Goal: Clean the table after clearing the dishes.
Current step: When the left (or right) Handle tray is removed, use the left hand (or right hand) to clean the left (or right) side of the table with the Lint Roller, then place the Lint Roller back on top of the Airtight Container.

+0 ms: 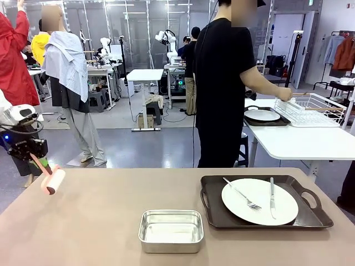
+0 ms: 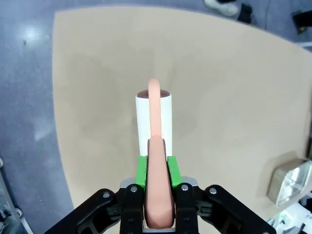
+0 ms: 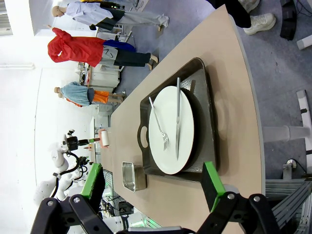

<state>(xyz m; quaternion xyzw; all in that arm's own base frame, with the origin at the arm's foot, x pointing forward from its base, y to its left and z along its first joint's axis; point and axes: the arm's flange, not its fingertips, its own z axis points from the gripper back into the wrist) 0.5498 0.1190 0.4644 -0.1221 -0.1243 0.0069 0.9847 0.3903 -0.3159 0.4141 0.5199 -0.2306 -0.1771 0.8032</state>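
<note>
left gripper (image 2: 158, 168): black, green pads (image 2: 142, 170) (silver screws) | right gripper (image 3: 152, 186): black, green | left arm (image 1: 16, 115): white

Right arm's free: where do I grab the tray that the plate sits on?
Probably best to pinch the tray by its right-end handle, from above on the robot's right: the slot lets a finger of the open right gripper through, clear of the plate.

left arm (image 1: 15, 115) is poking in at about 9 o'clock of the front view, wrist tipping down toward 4 o'clock; left gripper (image 2: 158, 168) is clamping its green pads (image 2: 142, 170) tight on the pink handle of a lint roller (image 2: 153, 114), which is sticking straight out ahead of it; right gripper (image 3: 152, 187) is hanging with jaws spread wide, pads well apart, gripping nothing
</note>
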